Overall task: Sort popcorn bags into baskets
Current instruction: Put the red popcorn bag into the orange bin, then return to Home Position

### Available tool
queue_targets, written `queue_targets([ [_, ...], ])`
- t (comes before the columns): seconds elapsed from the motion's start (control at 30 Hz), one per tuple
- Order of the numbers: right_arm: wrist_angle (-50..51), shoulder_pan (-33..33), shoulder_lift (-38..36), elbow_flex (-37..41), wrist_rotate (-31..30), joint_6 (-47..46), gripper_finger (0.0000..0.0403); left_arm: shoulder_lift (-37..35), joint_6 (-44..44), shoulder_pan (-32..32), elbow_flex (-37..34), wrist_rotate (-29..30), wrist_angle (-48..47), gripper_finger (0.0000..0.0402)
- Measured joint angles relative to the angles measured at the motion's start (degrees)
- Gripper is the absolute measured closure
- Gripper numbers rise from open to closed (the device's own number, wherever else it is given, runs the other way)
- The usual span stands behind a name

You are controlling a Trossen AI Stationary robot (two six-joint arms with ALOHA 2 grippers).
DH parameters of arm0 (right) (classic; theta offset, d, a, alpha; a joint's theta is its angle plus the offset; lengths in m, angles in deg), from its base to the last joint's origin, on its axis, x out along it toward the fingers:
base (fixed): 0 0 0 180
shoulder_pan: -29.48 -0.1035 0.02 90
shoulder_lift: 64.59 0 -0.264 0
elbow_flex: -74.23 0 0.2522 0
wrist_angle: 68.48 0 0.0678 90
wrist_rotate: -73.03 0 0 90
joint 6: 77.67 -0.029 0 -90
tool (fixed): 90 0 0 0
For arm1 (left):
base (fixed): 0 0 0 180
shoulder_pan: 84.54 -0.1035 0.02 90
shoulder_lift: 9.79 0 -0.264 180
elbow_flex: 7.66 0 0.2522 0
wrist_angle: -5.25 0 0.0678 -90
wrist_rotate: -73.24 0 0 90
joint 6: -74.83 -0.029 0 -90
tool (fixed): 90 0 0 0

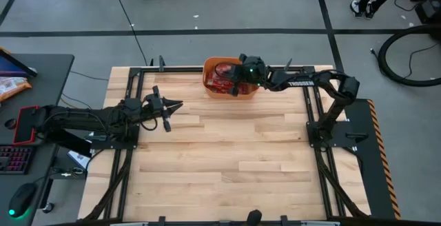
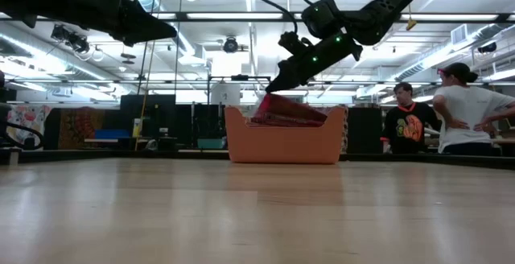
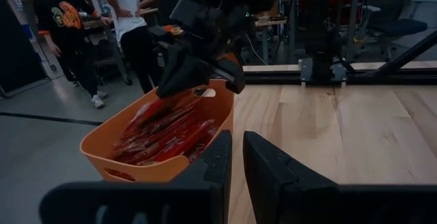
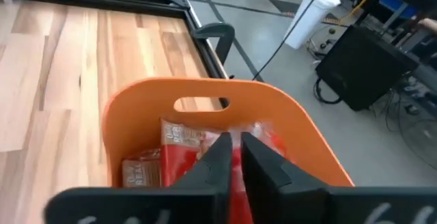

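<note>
The orange plastic bin (image 1: 229, 91), rounded-rectangular with smooth solid walls and a slot handle, stands at the far edge of the pale wood-plank surface (image 1: 227, 164). Flat, glossy red popcorn bags (image 3: 167, 132) lie stacked inside it, some leaning on the wall. The right gripper (image 1: 236, 87) hangs over the bin's interior, its dark fingers (image 4: 256, 162) nearly together with only a slim gap; whether they pinch a bag, I cannot tell. The left gripper (image 1: 178, 105) is held above bare planks well apart from the bin, its fingers (image 3: 266, 162) narrowly parted, holding nothing.
</note>
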Motion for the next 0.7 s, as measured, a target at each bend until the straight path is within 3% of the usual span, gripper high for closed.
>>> queue_targets([
  [0.33, 6.58, -4.09, -6.30, 0.00, -10.66, -0.56, 0.0285, -0.52, -1.27, 0.02, 0.00, -5.29, 0.99, 0.0359],
  [0.57, 21.32, -7.98, -16.94, 0.62, -12.74, -5.85, 0.0279, -6.29, -1.97, 0.02, -2.54, -5.14, 1.46, 0.0359],
  [0.7, 20.82, -10.66, -22.67, 6.64, -15.96, -9.66, 0.0281, -12.10, -1.49, 0.00, -4.60, -5.14, 1.68, 0.0359],
])
